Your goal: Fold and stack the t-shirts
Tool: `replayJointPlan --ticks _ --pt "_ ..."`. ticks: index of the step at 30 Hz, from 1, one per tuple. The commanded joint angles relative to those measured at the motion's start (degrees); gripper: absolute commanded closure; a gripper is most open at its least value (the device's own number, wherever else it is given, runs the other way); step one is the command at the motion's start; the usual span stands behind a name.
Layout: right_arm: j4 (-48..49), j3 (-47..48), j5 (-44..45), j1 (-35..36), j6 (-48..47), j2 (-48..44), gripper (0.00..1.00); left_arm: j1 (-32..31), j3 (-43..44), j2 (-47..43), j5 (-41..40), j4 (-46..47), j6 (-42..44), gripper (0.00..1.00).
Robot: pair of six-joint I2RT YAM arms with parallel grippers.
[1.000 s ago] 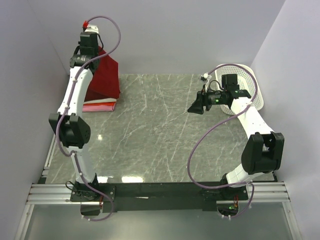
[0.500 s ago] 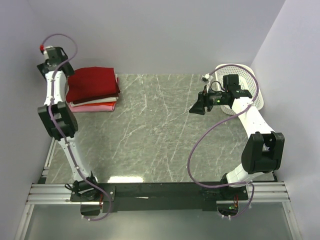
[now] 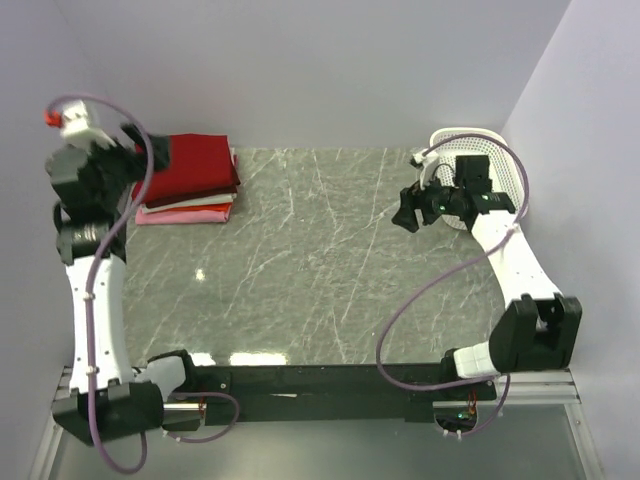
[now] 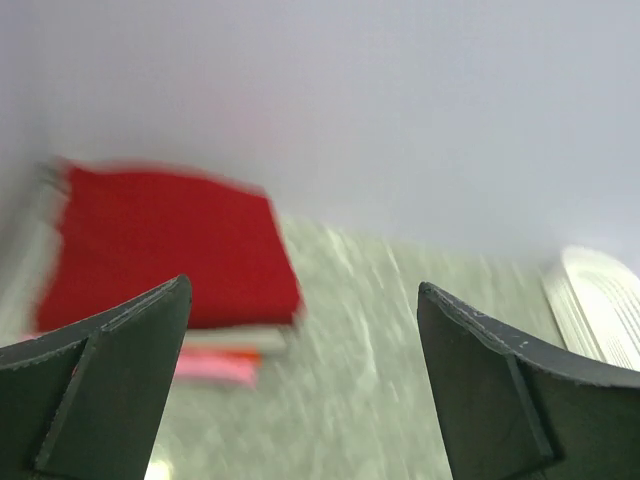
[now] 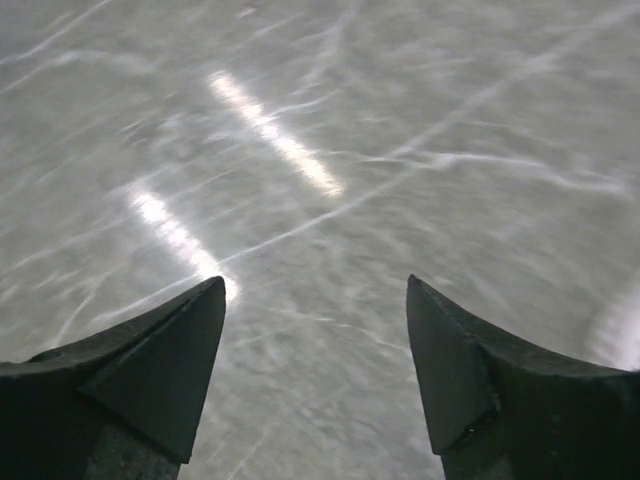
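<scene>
Top view: t-shirts (image 3: pixel 190 172) lie folded and stacked, red on top, far left on the counter (image 3: pixel 330 270); I judge stacking finished.
Left wrist: left hand (image 4: pixel 303 287) spread, empty, facing the stack.
Right wrist: right hand (image 5: pixel 312 282) spread, empty.
Next: I'd check the basket (image 3: pixel 505 165).

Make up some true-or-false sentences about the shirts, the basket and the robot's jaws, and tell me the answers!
1. The red shirt lies folded on top of the stack. True.
2. The left jaws are holding the red shirt. False: they stand open and empty.
3. The basket sits at the far right of the table. True.
4. The right jaws are shut on a pink shirt. False: they are open and hold nothing, with just table under them.
</scene>
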Motion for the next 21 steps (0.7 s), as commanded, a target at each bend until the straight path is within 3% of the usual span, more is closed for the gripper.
replayJointPlan --ticks 1,5,9,13,21 --pt "9.1 -2.5 16.3 -0.4 4.0 -7.7 0.19 -0.1 -13.7 -1.9 17.7 3.1 -1.8 0.01" --pt "17.5 -7.9 32.1 -0.8 13.1 -18.3 0.12 -3.0 -21.8 -9.0 18.4 2.3 0.5 0.01" --pt "24.2 -14.4 48.4 -0.9 25.5 -26.7 0.08 -8.1 -26.4 -16.2 9.9 0.7 5.5 0.01" --pt "24.5 -17.8 53.6 -1.0 27.7 -32.6 0.07 -10.1 -30.0 -20.7 3.7 0.0 6.6 0.01" --pt "27.8 -23.6 56.0 -0.9 24.6 -41.2 0.09 -10.8 -34.3 -24.5 2.4 0.3 7.0 0.01"
